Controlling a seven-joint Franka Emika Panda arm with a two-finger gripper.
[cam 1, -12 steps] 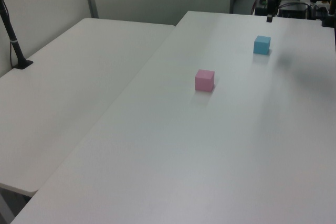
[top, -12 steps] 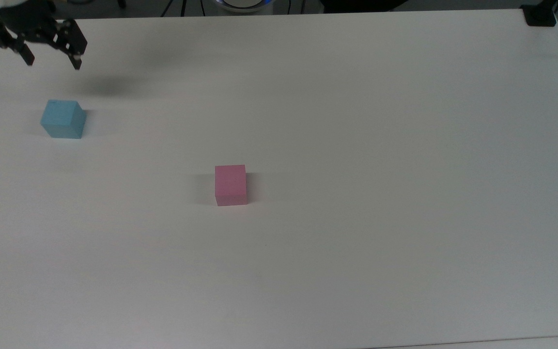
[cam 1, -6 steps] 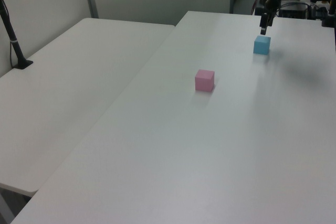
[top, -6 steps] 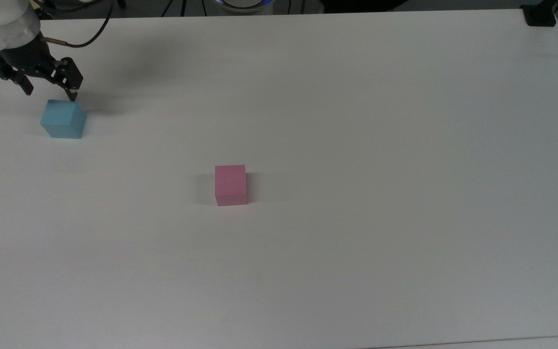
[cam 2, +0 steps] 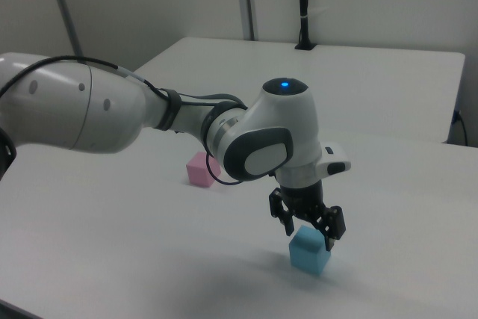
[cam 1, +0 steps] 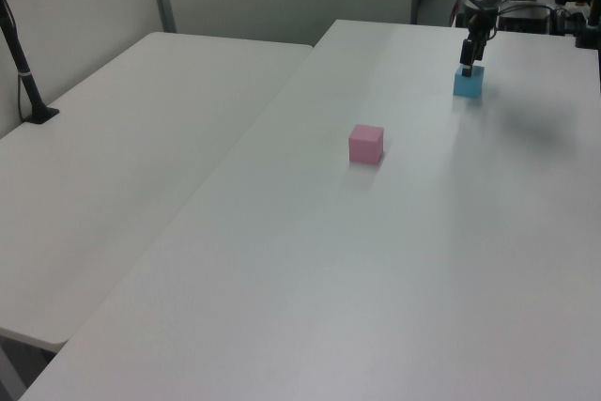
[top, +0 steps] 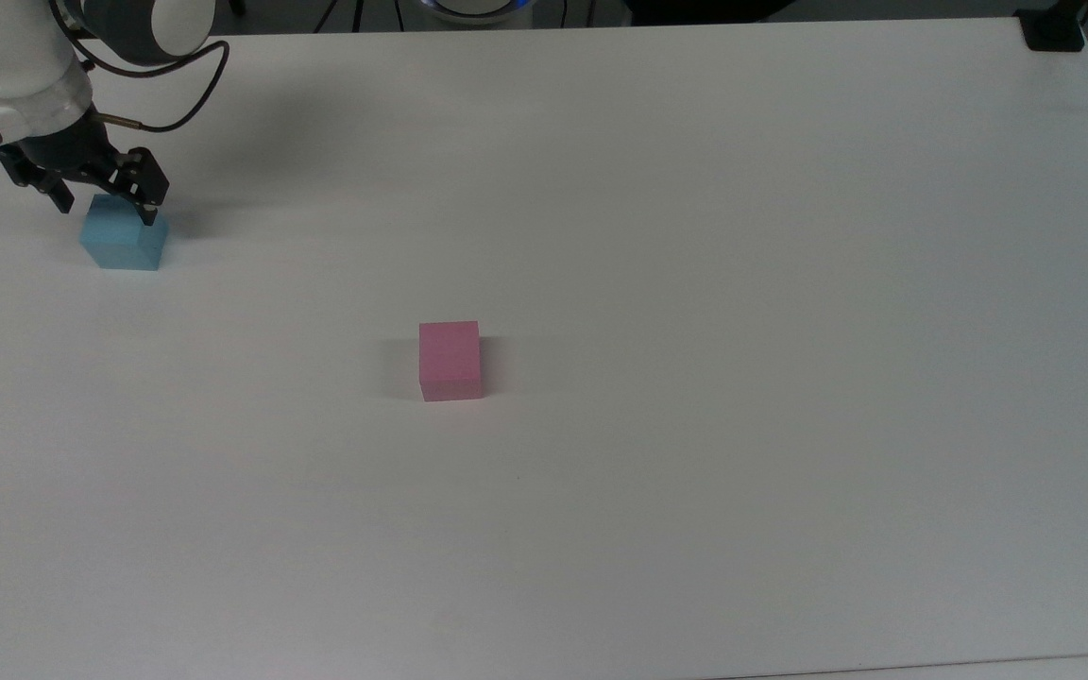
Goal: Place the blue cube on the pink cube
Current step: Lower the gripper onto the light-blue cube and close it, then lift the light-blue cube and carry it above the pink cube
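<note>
Since a second ago the gripper (top: 106,202) has been lowered from above the table (top: 695,236) onto the blue cube (top: 121,247); fingers are spread astride it, not yet closed. Grasp judged imminent. The pink cube (top: 450,361) sits mid-table, well apart, across bare tabletop; the blue cube lies near the top view's left edge.

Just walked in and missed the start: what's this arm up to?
A single robot arm is going for the blue cube, which sits on the white table near the top view's left edge. Its gripper is open and straddles the cube's top, one finger on each side, not yet closed on it. The pink cube stands alone near the table's middle, with nothing on it. So the stacking has not happened yet; the grasp comes first.
</note>
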